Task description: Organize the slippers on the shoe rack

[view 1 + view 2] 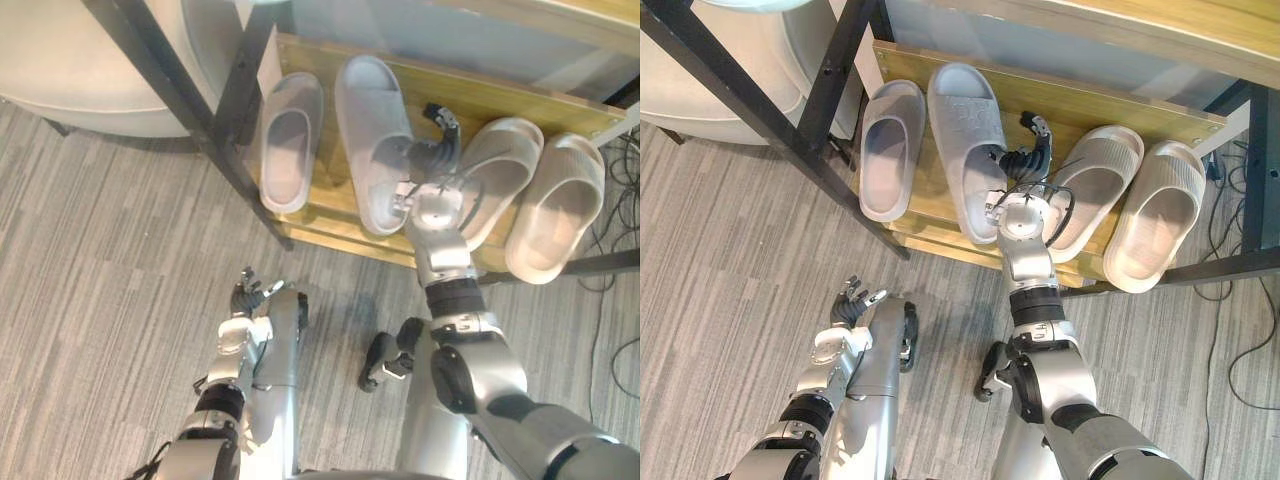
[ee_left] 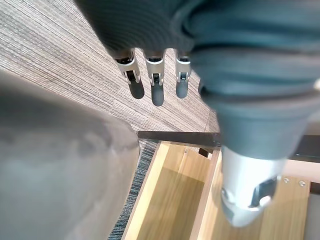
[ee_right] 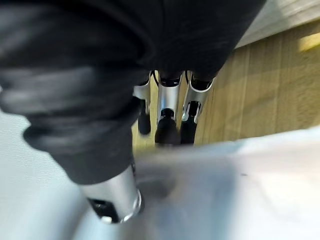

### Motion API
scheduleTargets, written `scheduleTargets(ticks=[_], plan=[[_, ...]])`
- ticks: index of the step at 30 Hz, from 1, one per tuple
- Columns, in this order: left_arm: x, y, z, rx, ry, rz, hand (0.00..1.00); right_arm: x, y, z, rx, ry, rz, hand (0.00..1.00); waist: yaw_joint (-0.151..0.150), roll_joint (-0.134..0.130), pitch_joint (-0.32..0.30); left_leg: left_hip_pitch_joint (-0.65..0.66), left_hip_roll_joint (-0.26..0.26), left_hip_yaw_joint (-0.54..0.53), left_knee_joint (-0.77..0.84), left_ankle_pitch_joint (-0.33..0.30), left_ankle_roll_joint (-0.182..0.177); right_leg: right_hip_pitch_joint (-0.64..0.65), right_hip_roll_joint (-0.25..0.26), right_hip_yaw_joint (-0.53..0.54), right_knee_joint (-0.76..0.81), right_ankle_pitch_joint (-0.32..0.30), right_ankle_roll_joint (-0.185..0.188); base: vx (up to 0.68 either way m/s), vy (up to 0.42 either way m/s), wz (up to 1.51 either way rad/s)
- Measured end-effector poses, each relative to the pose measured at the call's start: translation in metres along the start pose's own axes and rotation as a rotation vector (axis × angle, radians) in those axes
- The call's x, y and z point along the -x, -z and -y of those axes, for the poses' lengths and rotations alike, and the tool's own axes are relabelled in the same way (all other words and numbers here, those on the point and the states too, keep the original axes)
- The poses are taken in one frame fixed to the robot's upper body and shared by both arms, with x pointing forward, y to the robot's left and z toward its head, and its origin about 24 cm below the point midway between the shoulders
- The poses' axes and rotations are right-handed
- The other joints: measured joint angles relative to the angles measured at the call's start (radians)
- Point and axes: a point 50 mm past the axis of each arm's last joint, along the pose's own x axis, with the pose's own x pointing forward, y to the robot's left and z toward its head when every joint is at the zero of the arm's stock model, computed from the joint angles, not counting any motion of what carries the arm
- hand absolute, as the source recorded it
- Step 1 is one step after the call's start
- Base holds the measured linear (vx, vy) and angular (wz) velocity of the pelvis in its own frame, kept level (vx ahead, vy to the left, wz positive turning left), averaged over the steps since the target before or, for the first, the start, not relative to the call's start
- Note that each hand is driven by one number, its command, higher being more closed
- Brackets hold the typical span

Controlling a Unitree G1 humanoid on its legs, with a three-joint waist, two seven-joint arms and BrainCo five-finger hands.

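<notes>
Four pale grey slippers lie on the wooden bottom shelf (image 1: pixel 470 95) of the shoe rack. The first slipper (image 1: pixel 288 140) and the long second slipper (image 1: pixel 370 130) are on the left; the third slipper (image 1: pixel 500 170) and the fourth slipper (image 1: pixel 560 200) overhang the front edge on the right. My right hand (image 1: pixel 437 160) sits between the second and third slippers. Its fingers (image 3: pixel 169 110) reach down behind the second slipper's side and its thumb lies over that side, pinching it. My left hand (image 1: pixel 245 300) hangs low over the carpet, fingers (image 2: pixel 157 85) relaxed and empty.
A black slanted frame bar (image 1: pixel 170 70) of the rack crosses the upper left. Behind it on the carpet stands a white rounded seat (image 1: pixel 80 70). A second wooden shelf (image 1: pixel 1160 25) runs above the slippers. Grey carpet (image 1: pixel 100 280) spreads in front of the rack.
</notes>
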Motion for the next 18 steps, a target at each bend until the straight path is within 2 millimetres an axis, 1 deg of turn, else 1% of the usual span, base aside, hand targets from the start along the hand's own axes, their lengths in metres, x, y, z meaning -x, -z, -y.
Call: scheduleTargets(ticks=[8,13,15,18], plan=[[0.0,0.001,0.0,0.0,-0.001,-0.003,0.0,-0.001,-0.002,0.0,-0.003,0.004,0.006,0.0,0.0,0.0,0.0,0.005,-0.001,0.0,-0.039,0.01,-0.011,0.002,0.001,-0.008,-0.03,0.003,-0.004,0.03,-0.037,0.01],[0.0,0.001,0.0,-0.001,-0.001,-0.005,0.0,-0.001,-0.002,0.0,-0.011,0.003,0.003,0.0,-0.001,0.0,0.0,0.006,-0.001,-0.001,-0.047,0.011,-0.013,0.003,0.003,-0.01,-0.039,0.003,-0.004,0.03,-0.026,0.01],[0.0,0.002,0.0,-0.001,-0.001,-0.007,0.0,0.001,-0.002,-0.002,-0.031,-0.005,0.002,0.0,-0.001,0.0,0.0,0.006,-0.001,-0.001,-0.047,0.011,-0.013,0.004,0.003,-0.01,-0.04,0.003,-0.004,0.0,0.0,0.0],[0.0,0.002,-0.001,-0.003,-0.002,-0.011,0.0,0.011,0.006,-0.009,-0.065,-0.05,-0.006,0.0,-0.002,0.0,0.0,0.008,-0.001,0.0,-0.048,0.011,-0.013,0.007,0.003,-0.01,-0.042,0.002,-0.003,0.0,0.0,0.0]])
